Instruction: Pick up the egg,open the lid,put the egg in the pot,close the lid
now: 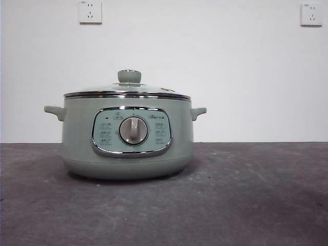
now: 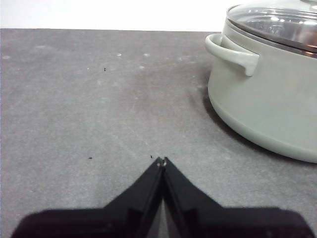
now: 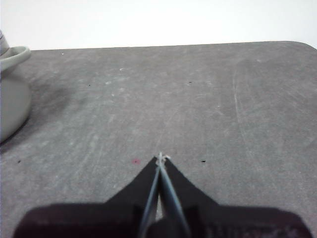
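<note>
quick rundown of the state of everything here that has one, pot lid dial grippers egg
pot: upright on the table, closed
lid: seated on the pot's rim, knob up
dial: pointer straight up
left gripper: shut, empty, low over the table beside the pot
right gripper: shut, empty, over the table on the pot's other side
egg: not visible in any view

Front cam low, level w/ my table [image 1: 256,205], close on pot [image 1: 128,148]; both wrist cams look down, share pot.
</note>
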